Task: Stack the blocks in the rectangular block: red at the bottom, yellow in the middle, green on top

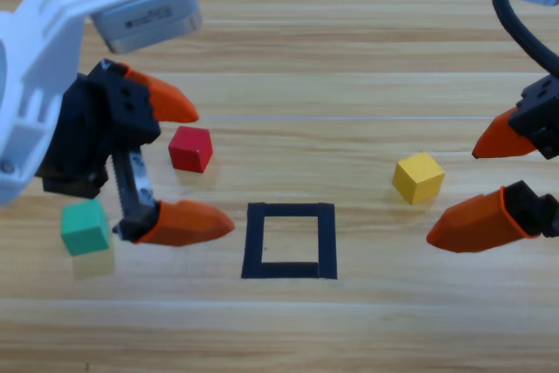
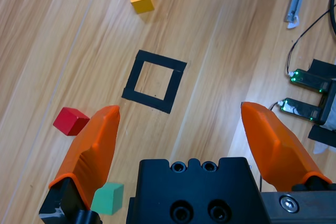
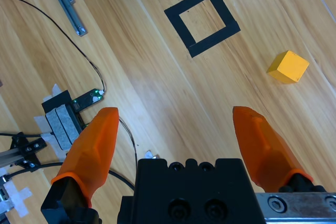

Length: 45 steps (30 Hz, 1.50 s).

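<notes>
Left gripper has its jaws spread wide and holds nothing, hovering with the red cube just off the gap between its tips, so red looks like the target, as it should be for the bottom layer. The green cube sits behind the lower jaw, beside the gripper's body, out of the way for now. Out to the middle, the tape rectangle lies bare inside, so nothing is stacked yet. Across from it, the right gripper waits at the picture's right edge, jaws also wide and empty, with the yellow cube close off its tips, handy for the second layer. All three cubes rest apart on the counter.
</notes>
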{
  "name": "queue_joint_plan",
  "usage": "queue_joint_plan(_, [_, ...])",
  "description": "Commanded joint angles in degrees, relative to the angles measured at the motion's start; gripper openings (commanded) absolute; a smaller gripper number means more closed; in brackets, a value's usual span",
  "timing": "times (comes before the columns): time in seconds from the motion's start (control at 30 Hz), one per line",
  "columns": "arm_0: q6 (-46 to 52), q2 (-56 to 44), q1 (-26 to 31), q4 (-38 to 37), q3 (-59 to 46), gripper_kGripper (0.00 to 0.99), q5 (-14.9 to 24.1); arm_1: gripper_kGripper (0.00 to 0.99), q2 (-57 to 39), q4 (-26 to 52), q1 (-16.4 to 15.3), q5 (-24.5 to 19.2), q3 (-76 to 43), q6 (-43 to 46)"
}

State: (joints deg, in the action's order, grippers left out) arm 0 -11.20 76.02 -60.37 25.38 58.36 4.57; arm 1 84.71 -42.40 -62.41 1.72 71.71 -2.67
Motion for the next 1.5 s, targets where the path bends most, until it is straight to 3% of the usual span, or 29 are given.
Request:
queue_joint_plan(0.03, [0.92,-1.57,-1.33,0.02,-1.67,0.990,1.32,0.957,0.36,-0.58,-1.22,-1.02,-1.13,-0.14])
queue_joint_plan(0.27, [1.36,-1.66,-1.33,0.20,-1.58,0.990,1.32,0.957,-0.16,-0.58,-1.22,-2.42,-0.96,-1.98])
queue_joint_plan(0.43, [4.88,-1.75,-1.15,0.55,-1.06,0.990,2.55,0.959,2.47,-0.31,1.06,-12.09,-0.78,-10.60])
queue_joint_plan(0.5, [9.80,-0.52,-0.54,1.60,1.05,0.990,7.30,0.960,4.50,-0.31,2.47,-16.92,-1.13,-17.01])
queue_joint_plan(0.67, [22.98,6.34,9.04,7.14,10.63,0.990,8.09,0.976,12.49,-0.31,4.05,-26.85,-0.69,-31.60])
queue_joint_plan(0.77, [30.72,13.02,12.91,15.23,21.09,0.990,7.74,0.976,14.87,-0.40,5.63,-26.94,-0.60,-33.01])
queue_joint_plan(0.97, [41.00,20.05,20.29,24.46,30.32,0.990,6.33,0.990,20.67,-0.31,14.77,-22.20,1.51,-31.43])
queue_joint_plan(1.2, [43.99,23.83,27.94,29.73,32.61,0.990,2.99,0.990,31.57,-0.40,17.67,-19.03,6.87,-27.74])
queue_joint_plan(1.5, [37.31,35.43,29.08,39.66,43.51,0.990,1.85,0.990,39.56,0.74,19.69,-12.09,12.14,-21.23])
